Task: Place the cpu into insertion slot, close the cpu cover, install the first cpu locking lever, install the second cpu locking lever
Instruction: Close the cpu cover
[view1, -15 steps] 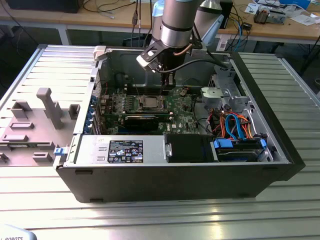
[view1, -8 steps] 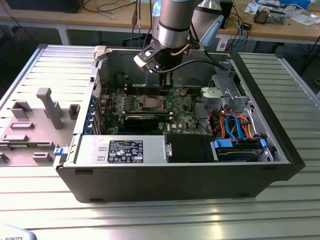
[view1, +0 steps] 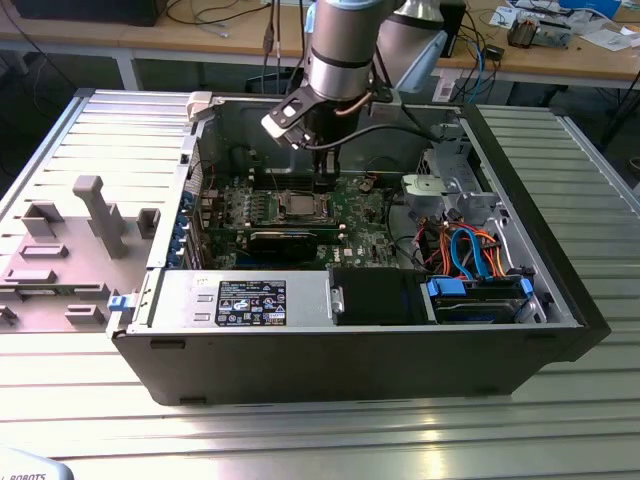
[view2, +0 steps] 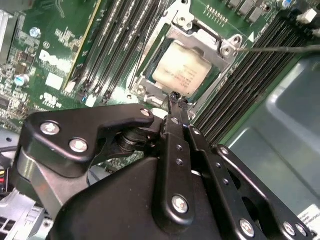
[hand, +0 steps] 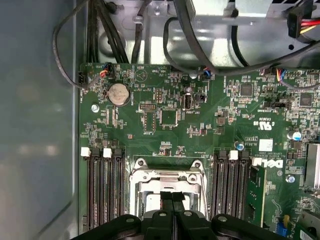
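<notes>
Fingers (view2: 173, 111) shown clenched together, tips set at the rim of the insertion slot (view2: 144, 90). Just to the exterior view's left of them, the cpu (view1: 300, 207) is seated in the slot, framed by the lowered cpu cover (view2: 207, 42).

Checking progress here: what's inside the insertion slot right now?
The cpu sits inside the insertion slot, framed by the cpu cover. The contacts under the cpu are covered.
</notes>
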